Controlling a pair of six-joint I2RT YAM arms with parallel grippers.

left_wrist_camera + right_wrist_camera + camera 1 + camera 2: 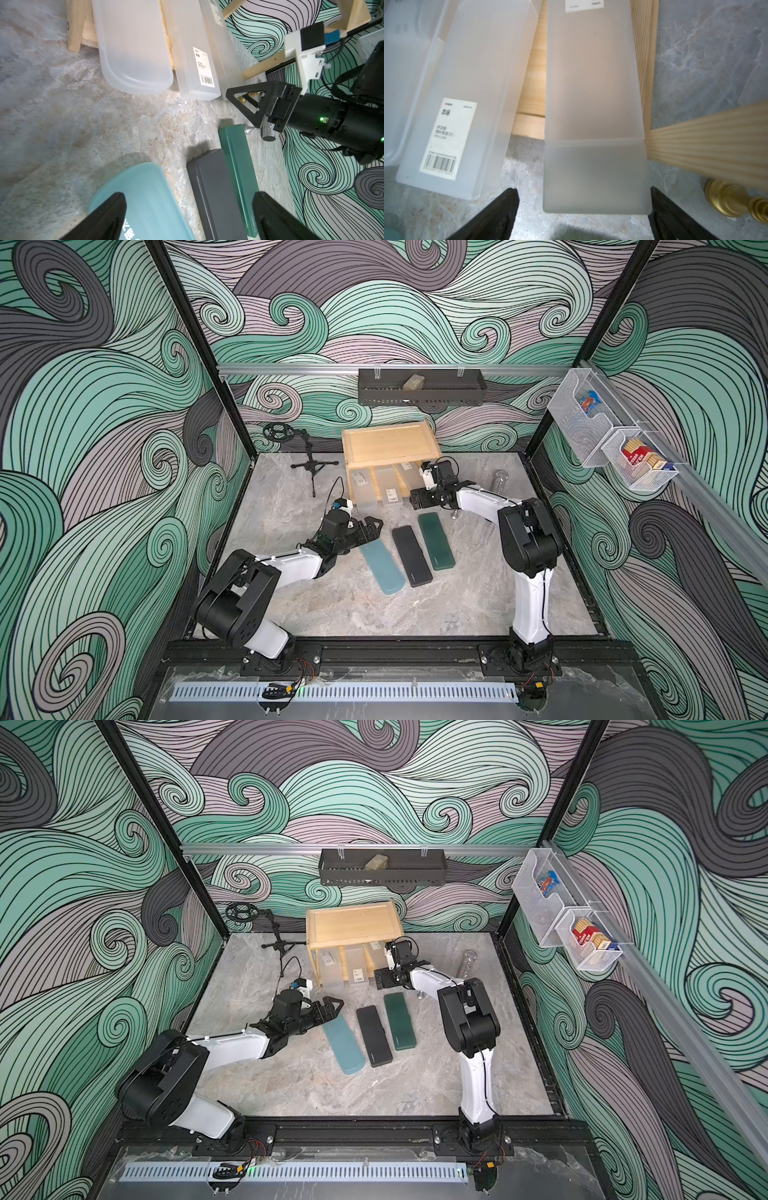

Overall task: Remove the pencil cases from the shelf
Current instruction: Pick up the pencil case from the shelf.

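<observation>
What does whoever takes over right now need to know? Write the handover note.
Left gripper: open, empty, above the far end of the teal case.
Right gripper: open, jaws either side of the near end of the right frosted case, not yet clamped.
Done: teal case, black case and green case lie on the table.
Left: the right, middle frosted case and left frosted case sit in the shelf's lower level, ends sticking out in front.
</observation>
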